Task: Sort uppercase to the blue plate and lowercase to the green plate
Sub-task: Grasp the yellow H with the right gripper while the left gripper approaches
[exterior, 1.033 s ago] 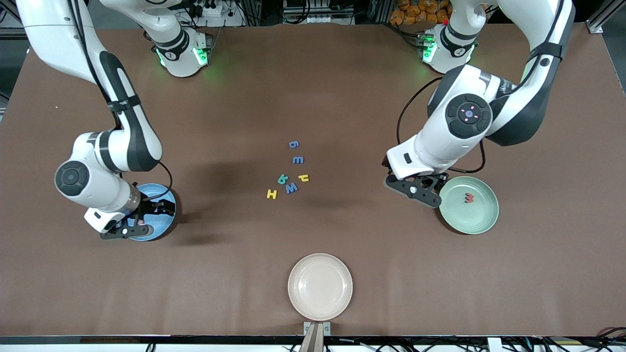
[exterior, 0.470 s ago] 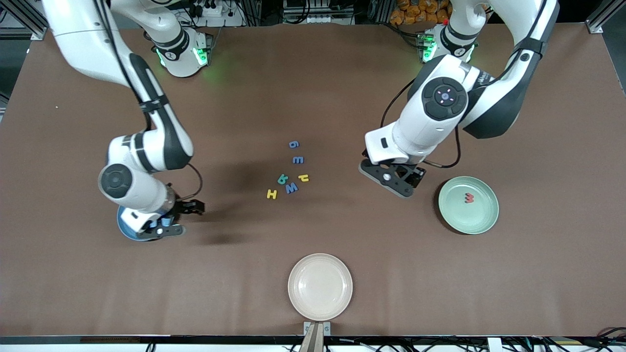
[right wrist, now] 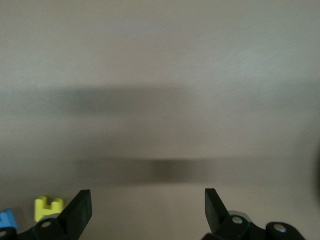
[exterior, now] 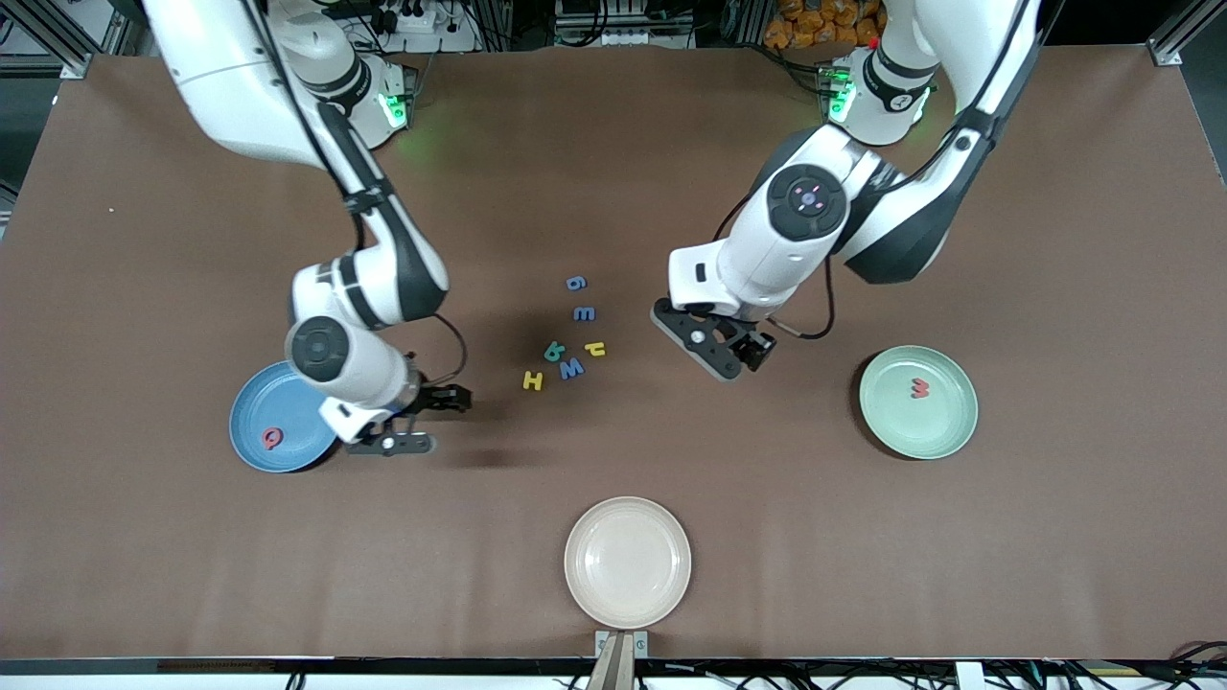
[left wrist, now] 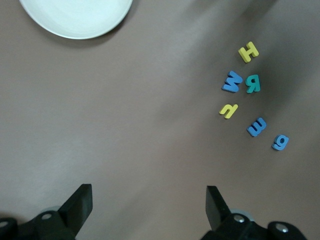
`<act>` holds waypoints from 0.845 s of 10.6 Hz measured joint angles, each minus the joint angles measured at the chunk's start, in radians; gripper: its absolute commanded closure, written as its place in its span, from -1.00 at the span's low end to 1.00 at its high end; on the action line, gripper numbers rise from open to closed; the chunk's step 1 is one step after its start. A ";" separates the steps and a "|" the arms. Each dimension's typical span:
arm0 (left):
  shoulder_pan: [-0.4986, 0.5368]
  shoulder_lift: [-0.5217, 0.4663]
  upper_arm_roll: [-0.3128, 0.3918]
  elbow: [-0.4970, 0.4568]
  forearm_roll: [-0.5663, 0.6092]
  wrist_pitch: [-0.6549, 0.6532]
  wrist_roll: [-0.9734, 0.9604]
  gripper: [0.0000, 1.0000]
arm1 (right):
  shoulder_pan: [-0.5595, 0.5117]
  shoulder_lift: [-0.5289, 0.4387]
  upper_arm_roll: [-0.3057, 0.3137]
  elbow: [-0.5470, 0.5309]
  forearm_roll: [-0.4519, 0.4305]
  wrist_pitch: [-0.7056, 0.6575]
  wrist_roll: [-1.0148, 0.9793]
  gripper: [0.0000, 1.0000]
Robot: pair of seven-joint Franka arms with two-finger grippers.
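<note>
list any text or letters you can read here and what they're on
"Q": red letter in the blue plate
"w": red letter in the green plate
"H", "W", "R", "h", "m", "g": loose letters on the table
No printed labels are readable.

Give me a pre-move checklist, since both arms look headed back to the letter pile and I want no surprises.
1. left gripper open, empty: ok.
2. right gripper open, empty: ok.
3. red Q lies in the blue plate: ok.
4. red w lies in the green plate: ok.
5. yellow H has free space around it: ok.
6. teal R clear of blue W: not ok, they sit almost touching.
</note>
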 measured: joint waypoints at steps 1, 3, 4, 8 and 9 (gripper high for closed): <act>-0.001 0.012 0.000 -0.001 0.000 0.007 0.010 -1.00 | 0.026 0.017 0.000 0.012 0.000 0.000 0.043 -1.00; -0.005 0.016 -0.003 -0.001 0.000 0.014 0.048 -1.00 | 0.054 0.042 0.000 0.023 0.001 0.001 0.104 -1.00; -0.005 0.016 -0.004 -0.001 0.000 0.019 0.081 -1.00 | 0.063 0.052 0.000 0.024 0.004 0.002 0.126 -1.00; 0.030 0.015 0.000 0.006 0.000 0.028 0.156 -1.00 | 0.115 0.090 0.000 0.055 0.021 0.002 0.195 -1.00; 0.053 0.014 0.000 0.008 0.000 0.028 0.174 -1.00 | 0.134 0.103 0.000 0.067 0.021 0.002 0.216 -1.00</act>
